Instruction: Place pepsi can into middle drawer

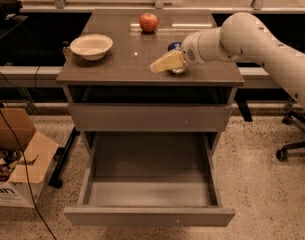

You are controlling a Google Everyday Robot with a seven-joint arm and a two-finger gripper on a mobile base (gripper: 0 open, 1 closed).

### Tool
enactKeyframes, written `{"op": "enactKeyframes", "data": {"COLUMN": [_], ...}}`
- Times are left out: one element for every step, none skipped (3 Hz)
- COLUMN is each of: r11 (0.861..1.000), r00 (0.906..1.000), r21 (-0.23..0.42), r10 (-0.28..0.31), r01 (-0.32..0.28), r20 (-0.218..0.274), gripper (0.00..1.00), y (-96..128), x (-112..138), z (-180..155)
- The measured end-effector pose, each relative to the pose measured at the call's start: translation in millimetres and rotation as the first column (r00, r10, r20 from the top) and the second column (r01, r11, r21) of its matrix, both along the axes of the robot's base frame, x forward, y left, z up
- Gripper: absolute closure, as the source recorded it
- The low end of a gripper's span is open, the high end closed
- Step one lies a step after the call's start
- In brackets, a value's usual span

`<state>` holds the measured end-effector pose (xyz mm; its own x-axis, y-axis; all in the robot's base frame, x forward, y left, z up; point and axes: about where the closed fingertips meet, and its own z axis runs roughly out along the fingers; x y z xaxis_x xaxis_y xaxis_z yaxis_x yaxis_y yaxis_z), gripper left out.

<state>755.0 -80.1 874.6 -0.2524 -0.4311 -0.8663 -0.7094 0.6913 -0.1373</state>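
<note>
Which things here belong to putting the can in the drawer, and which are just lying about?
Job: pepsi can on the cabinet top; open drawer below; pincer, right against the can.
Lying about: bowl and apple on the top; cardboard box on the floor.

Only the letters "an" read, on the cardboard box (pixel 29 156)

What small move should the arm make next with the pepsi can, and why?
Probably ease the gripper in on the pepsi can for a grasp: the can sits on the cabinet top, right behind the gripper, not lifted, while the middle drawer below stands open.
</note>
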Motion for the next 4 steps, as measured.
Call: {"op": "enactKeyframes", "data": {"r11": [0.998,0.996,0.996,0.999], "r00": [0.9986,0.9960,0.9943,0.9976], "r21": [0.035,0.055,0.040,0.004], "r10": [-0.042,-0.072,-0.083,-0.053], "r01": [0.043,0.075,0.086,0.053], "r20": [-0.031,-0.053,-0.067,-0.045], "gripper": [0.16,0.39,0.63,0.86], "y": [-10,-18,-24,-23], "x": [14,17,12,-1], "z": [-18,-29,-30,-11]}}
